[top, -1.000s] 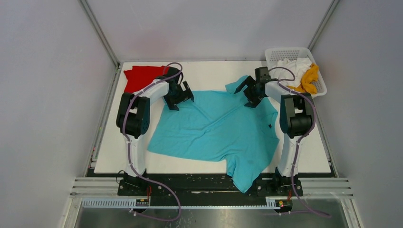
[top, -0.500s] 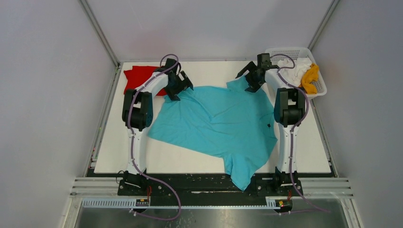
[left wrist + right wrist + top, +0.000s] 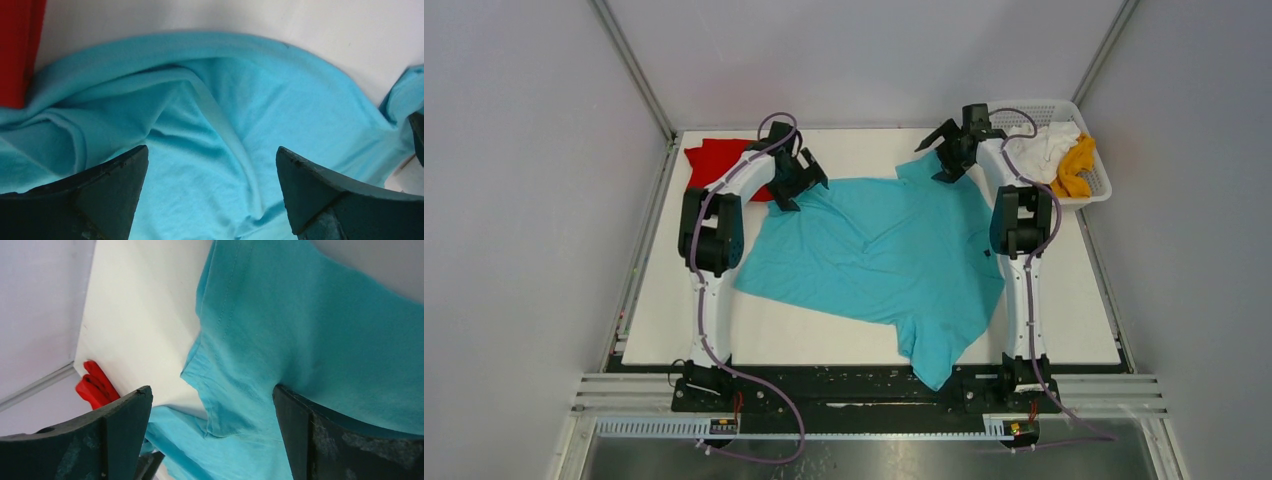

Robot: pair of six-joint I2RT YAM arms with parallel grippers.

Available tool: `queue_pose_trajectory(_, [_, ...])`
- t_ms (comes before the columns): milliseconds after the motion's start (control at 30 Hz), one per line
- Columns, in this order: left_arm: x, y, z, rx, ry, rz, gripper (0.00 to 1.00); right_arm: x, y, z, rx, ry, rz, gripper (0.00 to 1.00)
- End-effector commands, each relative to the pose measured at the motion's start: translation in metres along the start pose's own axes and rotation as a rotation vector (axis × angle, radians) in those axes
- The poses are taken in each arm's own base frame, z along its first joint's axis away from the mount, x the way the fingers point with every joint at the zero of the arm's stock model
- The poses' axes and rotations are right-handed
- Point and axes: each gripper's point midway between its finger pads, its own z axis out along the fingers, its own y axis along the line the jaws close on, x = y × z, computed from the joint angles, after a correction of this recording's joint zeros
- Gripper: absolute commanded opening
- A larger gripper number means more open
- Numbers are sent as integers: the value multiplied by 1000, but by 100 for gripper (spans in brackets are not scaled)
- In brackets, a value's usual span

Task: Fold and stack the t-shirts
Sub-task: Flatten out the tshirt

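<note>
- At the table's [image 3: 674, 335] 12 o'clock edge, both arms reach over the turquoise t-shirt [image 3: 884, 260], which lies spread but skewed across the middle. The left gripper [image 3: 796, 180] at 11 o'clock and the right gripper [image 3: 944, 155] at 1 o'clock both gape wide, grasping nothing.
- Rumpled folds lie between the left fingers [image 3: 107, 192] in the wrist view. Closing there could pinch several layers at once, so a lift would bunch the cloth rather than flatten it.
- At 10 o'clock the red t-shirt [image 3: 719, 160] meets the turquoise edge just beside the left gripper. A careless pinch could catch red fabric too and drag it along.
- Below the right gripper is a sleeve and its seam. Taking sleeve instead of shoulder would likely leave the body twisted.
- One corner of the turquoise t-shirt hangs over the 6 o'clock edge by the right arm's base. An uneven pull might snag it on the rail [image 3: 824, 385].
- At 2 o'clock the basket [image 3: 1024, 108], holding the white t-shirt [image 3: 1044, 150] and the mustard t-shirt [image 3: 1079, 165], sits near the right arm. A wide swing could knock it.
</note>
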Motion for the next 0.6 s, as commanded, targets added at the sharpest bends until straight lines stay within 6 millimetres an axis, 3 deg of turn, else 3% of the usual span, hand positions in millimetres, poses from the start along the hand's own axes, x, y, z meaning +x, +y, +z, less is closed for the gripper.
queue_pose_trajectory(0, [-17, -25, -57, 70, -107, 48, 99, -10, 1, 14, -12, 6, 60, 99])
queue_pose_trajectory(233, [-17, -18, -80, 52, -156, 57, 99, -47, 12, 27, -77, -88, 119, 100])
queue_pose_trajectory(333, [-12, -11, -88, 38, -160, 57, 99, -57, 35, 20, -161, -102, 66, 99])
queue_pose_trajectory(433, [-5, 5, -100, -9, -175, 58, 99, -49, 59, -10, -208, -87, -49, 100])
queue_pose_trajectory(567, [12, 39, -130, -75, -224, 61, 99, -23, 82, -91, -151, -165, -349, 99])
